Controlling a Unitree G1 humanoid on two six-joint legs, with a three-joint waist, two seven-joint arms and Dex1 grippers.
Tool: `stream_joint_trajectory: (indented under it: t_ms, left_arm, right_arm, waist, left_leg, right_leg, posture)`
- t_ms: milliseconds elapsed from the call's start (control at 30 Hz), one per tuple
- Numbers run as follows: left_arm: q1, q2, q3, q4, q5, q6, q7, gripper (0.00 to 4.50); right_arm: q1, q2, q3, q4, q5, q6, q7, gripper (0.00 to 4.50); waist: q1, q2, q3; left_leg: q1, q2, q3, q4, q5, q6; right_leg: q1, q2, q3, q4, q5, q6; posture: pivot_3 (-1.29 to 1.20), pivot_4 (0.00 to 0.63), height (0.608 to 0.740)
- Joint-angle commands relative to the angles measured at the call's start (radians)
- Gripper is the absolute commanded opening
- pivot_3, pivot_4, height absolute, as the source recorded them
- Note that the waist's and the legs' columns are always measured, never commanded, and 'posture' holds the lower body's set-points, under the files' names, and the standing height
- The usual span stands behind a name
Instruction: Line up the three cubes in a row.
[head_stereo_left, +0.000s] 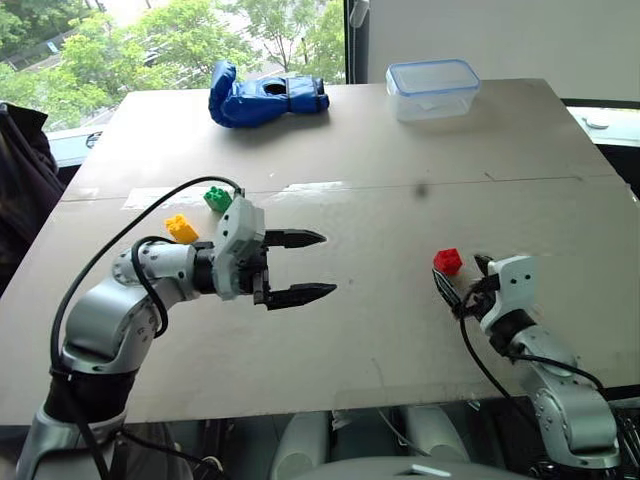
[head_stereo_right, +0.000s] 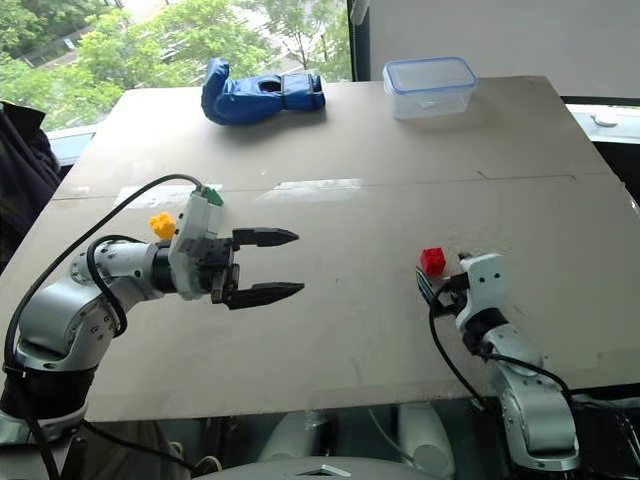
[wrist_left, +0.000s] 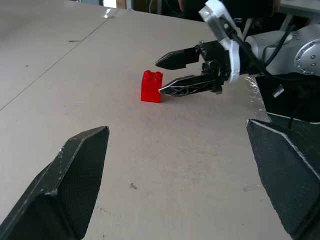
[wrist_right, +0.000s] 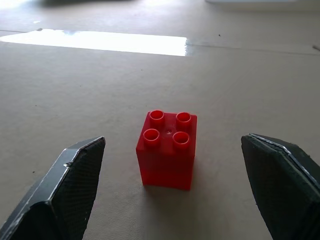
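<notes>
Standing on the table (head_stereo_left: 350, 340), the red cube (head_stereo_left: 448, 261) sits upright, studs up, right of the table's middle and toward the front. The right gripper (wrist_left: 167, 75) is just behind it on the front side, fingers spread wide and empty; in the left wrist view one fingertip lies right beside the cube's side, but whether it touches cannot be told. In the right wrist view the cube stands free between and ahead of the two open fingers (wrist_right: 65, 185).

The yellow cube (head_stereo_left: 181, 228) and green cube (head_stereo_left: 218, 199) sit close together toward the left edge, near the table's middle seam, the green one a little farther back. They are well apart from the red cube, so no row is formed yet.

The left gripper (head_stereo_left: 315, 266) hangs over the table just right of those two cubes, pointing toward the right edge, its fingers wide apart and holding nothing.

Along the back edge lie a blue glove (head_stereo_left: 262, 96) and a clear box (head_stereo_left: 432, 88).
</notes>
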Motion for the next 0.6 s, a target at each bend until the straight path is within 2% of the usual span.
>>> stream_joint_trajectory:
  t_ms: [33, 133, 200, 400, 600]
  left_arm:
    - [0.018, -0.052, 0.095, 0.001, -0.006, -0.012, 0.125, 4.5]
    - [0.015, -0.111, 0.129, 0.057, 0.082, -0.037, 0.287, 4.5]
    - [-0.022, -0.157, 0.144, 0.114, 0.177, -0.048, 0.454, 4.5]
    - [-0.092, -0.296, 0.139, 0.189, 0.364, -0.021, 0.812, 4.5]
    - [-0.179, -0.357, 0.166, 0.342, 0.439, -0.06, 0.947, 4.5]
  right_arm:
    - [-0.062, -0.103, -0.076, -0.02, 0.106, -0.059, 0.164, 4.49]
    - [-0.138, -0.171, -0.085, -0.002, 0.189, -0.059, 0.271, 4.49]
    - [-0.164, -0.19, -0.07, -0.002, 0.234, -0.063, 0.33, 4.49]
    - [-0.206, -0.193, -0.043, 0.05, 0.234, -0.113, 0.375, 4.49]
    - [-0.228, -0.197, -0.024, 0.063, 0.256, -0.105, 0.398, 4.49]
  waist:
    - [0.001, 0.0, 0.0]
    - [0.0, 0.0, 0.0]
    - [0.003, -0.001, 0.0]
    - [0.02, -0.002, 0.0]
    - [0.03, -0.004, 0.001]
  left_leg:
    - [0.0, 0.0, 0.0, 0.0, 0.0, 0.0]
    - [0.001, 0.0, 0.001, 0.001, 0.0, 0.0]
    - [0.002, 0.0, -0.001, 0.001, 0.0, 0.0]
    - [0.0, -0.001, -0.003, 0.002, 0.0, 0.0]
    - [-0.001, -0.002, -0.003, 0.001, 0.002, -0.004]
  right_leg:
    - [0.001, 0.0, 0.0, 0.0, 0.0, 0.0]
    - [0.002, 0.0, 0.0, 0.0, 0.0, 0.0]
    - [0.003, 0.001, -0.001, 0.0, 0.0, 0.0]
    - [0.003, -0.002, -0.003, 0.0, 0.0, 0.0]
    - [0.002, -0.004, -0.004, -0.001, 0.0, 0.0]
  posture:
    - [0.0, 0.15, 0.74]
    - [0.0, 0.15, 0.74]
    - [0.0, 0.15, 0.74]
    - [0.0, 0.15, 0.74]
    - [0.0, 0.15, 0.74]
